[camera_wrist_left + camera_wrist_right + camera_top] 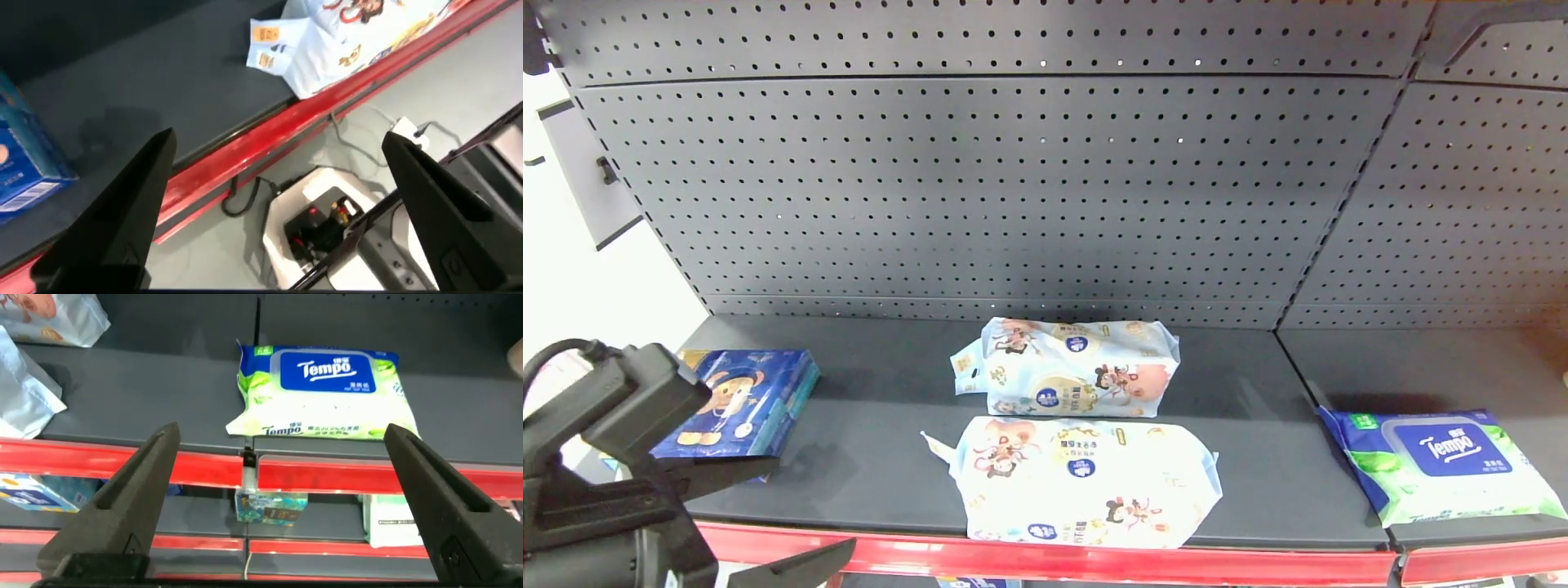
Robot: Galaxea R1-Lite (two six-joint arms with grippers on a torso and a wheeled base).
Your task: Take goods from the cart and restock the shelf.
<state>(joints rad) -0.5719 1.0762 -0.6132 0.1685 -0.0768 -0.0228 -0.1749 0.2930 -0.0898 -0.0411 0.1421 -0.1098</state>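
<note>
Both grippers are spread wide with nothing in them, so I judge the next step to be a fresh pick from the cart; which way the cart lies from either gripper cannot be told. The left gripper (814, 505) sits at the red lip (1054, 559) of the shelf (874, 408). The blue box (739, 400) is just beyond its outer finger, and the front pack (1086, 482) lies off its inner finger, apart from it. That pack and the rear pack (1070, 367) lie flat, one behind the other, with their long axes along the lip. The right gripper (282, 431) hangs in front of the lip. The green pack (323, 392) lies straight ahead on the shelf, and its long axis runs across the gap from finger to finger. The bare stretch between the blue box and the two packs lies directly ahead of the left fingers, so that arm looks better placed to fill it.
</note>
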